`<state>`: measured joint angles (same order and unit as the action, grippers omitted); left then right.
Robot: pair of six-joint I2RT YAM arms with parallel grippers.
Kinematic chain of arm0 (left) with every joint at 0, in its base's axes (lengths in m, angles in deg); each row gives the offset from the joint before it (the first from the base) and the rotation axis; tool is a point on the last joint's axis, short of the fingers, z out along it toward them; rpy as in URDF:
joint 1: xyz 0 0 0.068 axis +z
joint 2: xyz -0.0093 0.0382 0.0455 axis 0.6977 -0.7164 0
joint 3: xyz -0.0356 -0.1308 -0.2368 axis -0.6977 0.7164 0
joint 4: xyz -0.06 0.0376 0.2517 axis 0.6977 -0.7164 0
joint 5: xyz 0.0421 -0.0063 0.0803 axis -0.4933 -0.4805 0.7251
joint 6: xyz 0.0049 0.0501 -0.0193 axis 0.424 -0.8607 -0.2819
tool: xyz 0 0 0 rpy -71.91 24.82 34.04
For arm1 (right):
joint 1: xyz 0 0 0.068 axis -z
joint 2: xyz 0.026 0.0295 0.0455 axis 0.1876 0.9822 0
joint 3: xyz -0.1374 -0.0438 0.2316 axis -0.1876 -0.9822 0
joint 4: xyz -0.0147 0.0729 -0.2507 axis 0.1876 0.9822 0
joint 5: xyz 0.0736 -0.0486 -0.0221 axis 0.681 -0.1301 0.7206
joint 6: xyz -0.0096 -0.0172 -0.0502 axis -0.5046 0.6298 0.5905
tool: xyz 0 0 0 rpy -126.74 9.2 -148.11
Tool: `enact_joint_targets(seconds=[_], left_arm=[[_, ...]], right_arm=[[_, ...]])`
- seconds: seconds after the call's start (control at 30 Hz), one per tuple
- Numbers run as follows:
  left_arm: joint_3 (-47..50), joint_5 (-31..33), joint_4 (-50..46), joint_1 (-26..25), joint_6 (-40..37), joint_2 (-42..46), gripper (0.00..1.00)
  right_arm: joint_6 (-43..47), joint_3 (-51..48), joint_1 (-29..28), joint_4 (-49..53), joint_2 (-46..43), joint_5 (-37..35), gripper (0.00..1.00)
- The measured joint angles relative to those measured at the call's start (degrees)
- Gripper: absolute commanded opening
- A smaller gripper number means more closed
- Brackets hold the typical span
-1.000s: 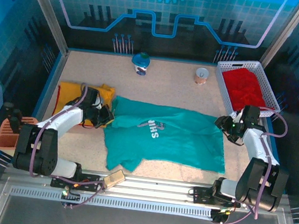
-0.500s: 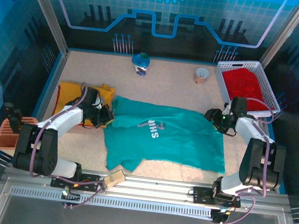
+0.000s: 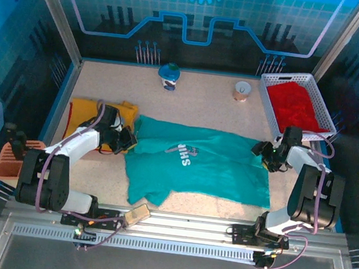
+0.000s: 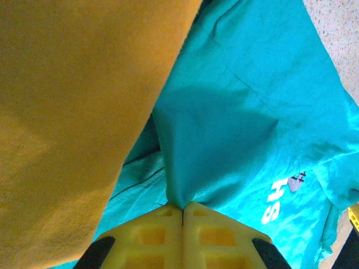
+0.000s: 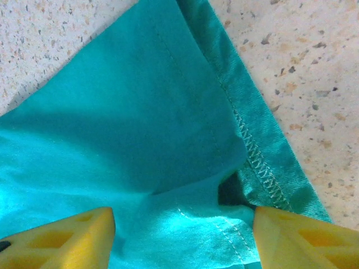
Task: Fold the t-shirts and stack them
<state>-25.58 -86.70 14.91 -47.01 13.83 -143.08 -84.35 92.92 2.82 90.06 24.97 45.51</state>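
Note:
The teal-green t-shirt (image 3: pixel 208 167) lies spread across the table, white lettering up. My left gripper (image 3: pixel 127 140) is shut on a pinch of its left edge (image 4: pixel 182 210), next to the yellow t-shirt (image 3: pixel 84 114) (image 4: pixel 67 112). My right gripper (image 3: pixel 263 152) is at the shirt's far right corner. It is open (image 5: pixel 180 218), its yellow fingers (image 5: pixel 84 235) wide apart on either side of a raised fold of the stitched hem (image 5: pixel 252 151). The red t-shirt (image 3: pixel 293 105) lies in the basket.
The white basket (image 3: pixel 327 119) stands at the back right, close behind my right arm. A blue and white object (image 3: pixel 169 75) and a small cup (image 3: pixel 241 90) sit near the back wall. An orange holder (image 3: pixel 8 160) is at the left edge.
My right gripper came down lower at the shirt's right corner, with its jaws spreading wider. The left gripper and the shirt stayed put.

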Motion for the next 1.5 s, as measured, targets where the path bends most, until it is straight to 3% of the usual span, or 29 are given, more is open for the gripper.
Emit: enact_joint_targets(seconds=[0.47,0.93,1.23,1.5], left_arm=[[-1.5,0.0,-1.4,0.0,-1.2,0.3,0.0],[-6.3,0.3,-2.2,1.1,-4.0,-8.7,0.0],[-17.0,0.5,-2.4,1.2,-3.9,-17.9,0.0],[-17.4,-1.8,-2.1,1.2,-2.4,-18.5,0.0]], right_arm=[[0.0,-0.2,0.1,0.2,-4.2,-0.2,0.68],[0.8,-0.9,0.4,0.9,-5.7,-0.4,0.68],[1.3,-1.0,0.4,1.2,-6.0,-0.4,0.68],[1.6,-1.1,0.7,1.2,-6.2,-0.4,0.68]])
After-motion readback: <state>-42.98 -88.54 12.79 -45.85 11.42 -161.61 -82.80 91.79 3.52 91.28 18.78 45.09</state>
